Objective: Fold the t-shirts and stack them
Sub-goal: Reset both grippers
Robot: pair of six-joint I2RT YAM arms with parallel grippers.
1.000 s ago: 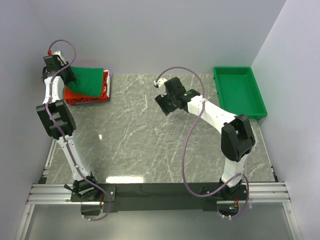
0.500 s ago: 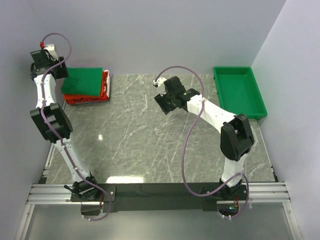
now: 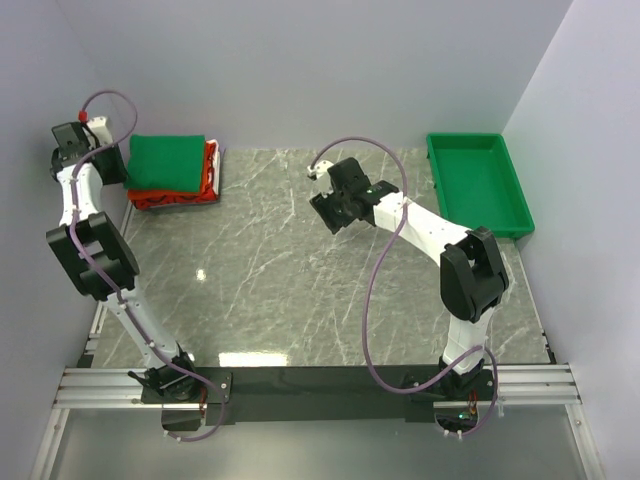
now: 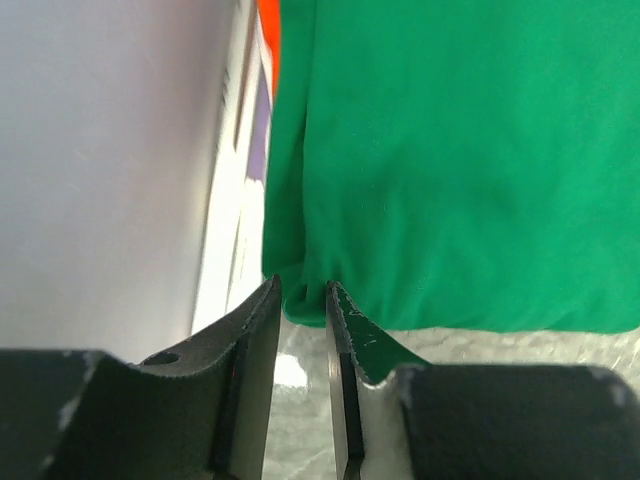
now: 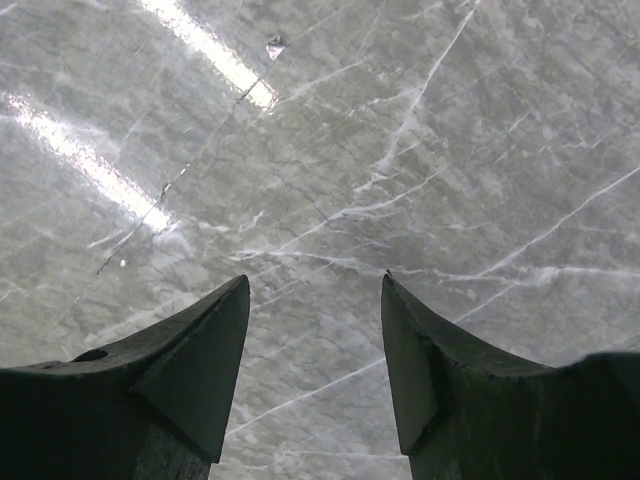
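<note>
The folded dark green t-shirt [image 3: 168,163] lies on top of orange-red t-shirts [image 3: 208,178] at the table's back left corner. In the left wrist view the green t-shirt [image 4: 450,160] fills most of the frame, with a strip of orange-red t-shirt [image 4: 268,30] at the top. My left gripper [image 3: 110,162] sits at the stack's left edge. The jaws of the left gripper [image 4: 302,288] stand a narrow slit apart, with the green shirt's corner right at the tips. Whether they pinch the cloth I cannot tell. My right gripper [image 3: 333,213] hangs open over bare marble, and in its wrist view the right gripper [image 5: 315,285] holds nothing.
A rigid green plastic tray [image 3: 478,185] stands at the back right with nothing visible in it. The left wall [image 4: 100,170] runs close beside the left gripper and the shirt stack. Grey marble tabletop [image 3: 300,290] spreads between the arms.
My left gripper left the top of the green shirt, swung back and left while opening wide, then came to the stack's left edge with its jaws narrowed. The right arm has hardly moved.
</note>
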